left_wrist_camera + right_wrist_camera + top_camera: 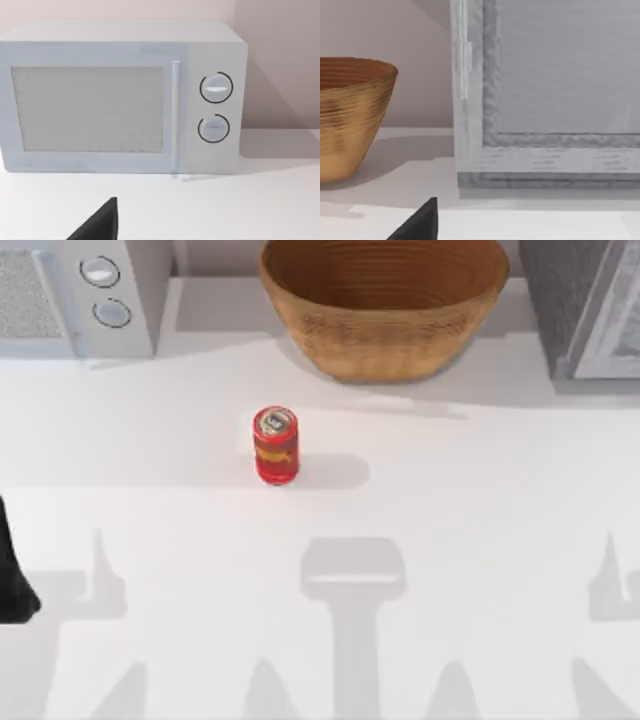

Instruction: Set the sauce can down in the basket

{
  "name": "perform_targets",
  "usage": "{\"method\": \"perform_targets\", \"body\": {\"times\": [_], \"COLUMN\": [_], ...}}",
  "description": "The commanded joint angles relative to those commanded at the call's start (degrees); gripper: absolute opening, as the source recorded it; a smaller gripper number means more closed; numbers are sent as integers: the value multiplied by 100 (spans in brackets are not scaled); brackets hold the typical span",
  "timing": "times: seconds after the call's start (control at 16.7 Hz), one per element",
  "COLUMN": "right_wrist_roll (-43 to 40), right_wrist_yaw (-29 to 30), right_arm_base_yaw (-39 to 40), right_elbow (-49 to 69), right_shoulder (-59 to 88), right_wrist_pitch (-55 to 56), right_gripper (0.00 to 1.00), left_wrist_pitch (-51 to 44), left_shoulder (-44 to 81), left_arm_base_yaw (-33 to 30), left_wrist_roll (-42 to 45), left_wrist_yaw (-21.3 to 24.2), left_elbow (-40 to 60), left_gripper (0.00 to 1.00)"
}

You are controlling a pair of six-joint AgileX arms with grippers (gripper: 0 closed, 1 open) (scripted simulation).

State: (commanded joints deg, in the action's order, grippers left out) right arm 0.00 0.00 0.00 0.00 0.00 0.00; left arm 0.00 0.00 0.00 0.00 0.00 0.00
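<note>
Red sauce can (276,445) is standing upright mid-table, apart from the wicker basket (385,310) at the far edge.

From above, a microwave (75,295) is occupying the far left corner, a grey appliance (590,305) the far right; the left arm (12,575) is idling at the left edge. Left wrist view is facing the microwave (122,97); right wrist view is showing the basket (352,115) beside the appliance (545,95). Whether either gripper's fingers are parted or closed, I cannot tell.

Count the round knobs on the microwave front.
2. Both sit on the microwave panel beside the door: an upper knob and a lower knob directly beneath it. In the top view they appear at the table's far left.
</note>
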Motion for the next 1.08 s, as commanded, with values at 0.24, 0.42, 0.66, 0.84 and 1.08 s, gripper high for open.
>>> {"method": "perform_targets", "body": {"times": [0.24, 0.42, 0.66, 0.84, 1.08], "right_wrist_roll": [0, 0, 0, 0, 0], "right_wrist_yaw": [0, 0, 0, 0, 0], "right_arm_base_yaw": [0, 0, 0, 0, 0], "right_elbow": [0, 0, 0, 0, 0], "right_shoulder": [0, 0, 0, 0, 0], "right_wrist_pitch": [0, 0, 0, 0, 0], "right_gripper": [100, 100, 100, 100, 100], "left_wrist_pitch": [39, 195, 567, 931, 1485], "left_shoulder": [165, 826, 2382, 3902, 6205], "left_arm_base_yaw": [-5, -25, -60, -88, -128], "left_wrist_roll": [45, 227, 660, 1086, 1734], "left_wrist_yaw": [96, 482, 1396, 2292, 3651], "left_elbow": [81, 404, 1161, 1896, 3008], "left_gripper": [100, 100, 100, 100, 100]}}
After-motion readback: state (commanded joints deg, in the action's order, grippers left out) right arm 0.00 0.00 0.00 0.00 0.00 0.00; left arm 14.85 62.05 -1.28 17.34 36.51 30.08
